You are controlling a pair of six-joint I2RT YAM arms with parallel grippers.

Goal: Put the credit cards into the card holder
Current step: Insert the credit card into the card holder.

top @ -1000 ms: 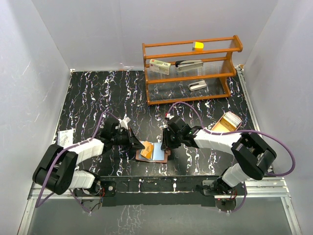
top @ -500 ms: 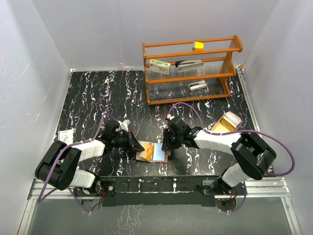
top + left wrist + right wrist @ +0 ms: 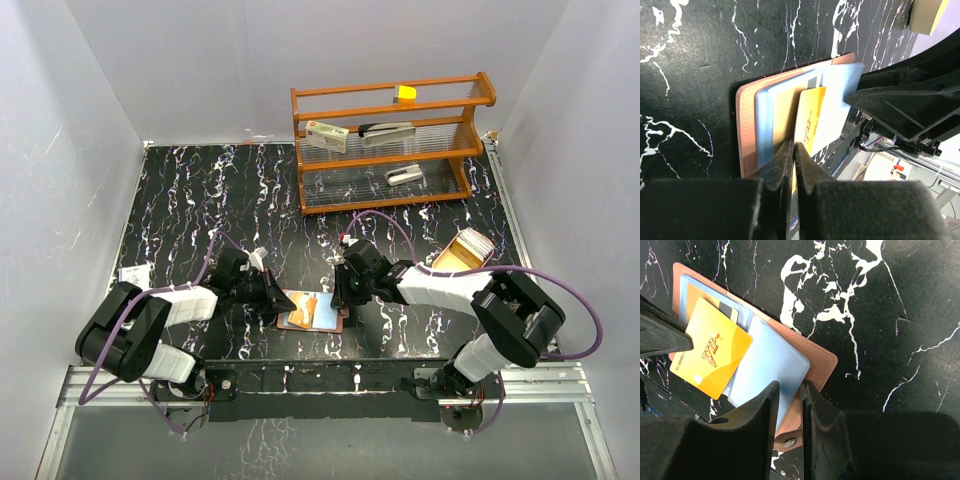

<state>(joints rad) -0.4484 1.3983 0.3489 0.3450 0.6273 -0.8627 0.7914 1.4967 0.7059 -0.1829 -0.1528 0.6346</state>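
Note:
The reddish-brown card holder (image 3: 340, 322) (image 3: 816, 365) lies open on the black marble table near the front edge. My left gripper (image 3: 283, 303) (image 3: 794, 147) is shut on the long edge of an orange credit card (image 3: 810, 117) (image 3: 710, 357), which is slanted over the holder's left panel. That panel's light blue sleeve (image 3: 765, 120) has a tan card in it. My right gripper (image 3: 343, 300) (image 3: 788, 390) is closed on the lifted light blue pocket (image 3: 770, 365) at the holder's right panel, just above the snap tab.
A wooden rack (image 3: 390, 140) with small items stands at the back right. A tan tray (image 3: 462, 252) sits behind the right arm. A white packet (image 3: 132, 277) lies at the table's left edge. Both arms meet over the holder.
My left gripper has lowered the orange card a little over the holder's left panel. The right gripper has stayed on the holder's right side.

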